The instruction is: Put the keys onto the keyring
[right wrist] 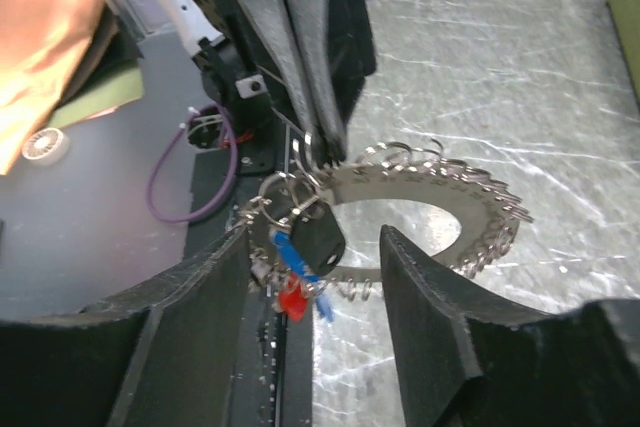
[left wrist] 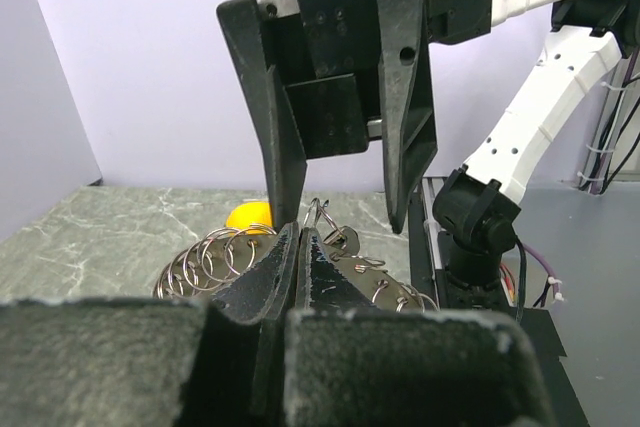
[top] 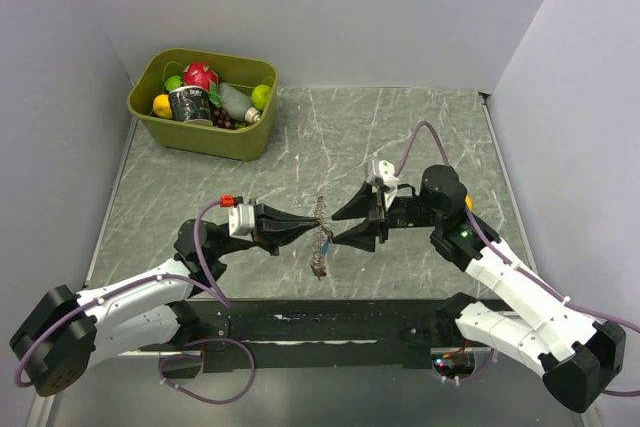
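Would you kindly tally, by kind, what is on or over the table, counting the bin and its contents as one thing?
Grippers: 2 (left gripper, right gripper)
Keyring with keys on it: 1
Green bin: 1
Yellow ball: 1
Total: 5

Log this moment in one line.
left hand: shut on keyring | right hand: open near keys | keys: hanging from keyring

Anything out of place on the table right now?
One thing: a yellow ball lies loose on the table beside the right arm, far from the green bin holding the fruit. The keys hang in one bunch.
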`<state>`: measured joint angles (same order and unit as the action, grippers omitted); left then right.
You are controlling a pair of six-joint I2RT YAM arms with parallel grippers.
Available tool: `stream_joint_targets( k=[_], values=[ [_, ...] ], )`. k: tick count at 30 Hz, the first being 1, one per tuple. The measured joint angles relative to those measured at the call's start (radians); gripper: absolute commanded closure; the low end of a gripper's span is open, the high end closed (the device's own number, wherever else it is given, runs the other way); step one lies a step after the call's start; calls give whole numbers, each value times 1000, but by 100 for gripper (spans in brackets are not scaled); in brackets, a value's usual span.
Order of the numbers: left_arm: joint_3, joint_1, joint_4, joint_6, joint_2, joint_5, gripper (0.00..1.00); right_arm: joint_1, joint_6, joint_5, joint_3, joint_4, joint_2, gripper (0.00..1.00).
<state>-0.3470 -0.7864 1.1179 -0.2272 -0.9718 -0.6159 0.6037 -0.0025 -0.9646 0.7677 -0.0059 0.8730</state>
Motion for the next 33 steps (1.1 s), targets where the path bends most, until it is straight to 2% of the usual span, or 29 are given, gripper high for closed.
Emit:
stream_joint_targets(
  k=[6,9,15,18,33],
  values=[
    [-2,0,-1,1,-22,0,99,0,25,-25,0,21,26,52],
    [-2,0,-1,1,-25,0,99,0,33,-25,0,22,58,62],
    [-2,0,-8,5,-25,3,99,0,47,-22,0,21,84,92],
    [-2,0,-8,5,-25,3,99,-3,45,-12,0,20,84,99],
    [-2,1,-10,20,-25,8,99,-4,36,8,0,9,84,100]
  ],
)
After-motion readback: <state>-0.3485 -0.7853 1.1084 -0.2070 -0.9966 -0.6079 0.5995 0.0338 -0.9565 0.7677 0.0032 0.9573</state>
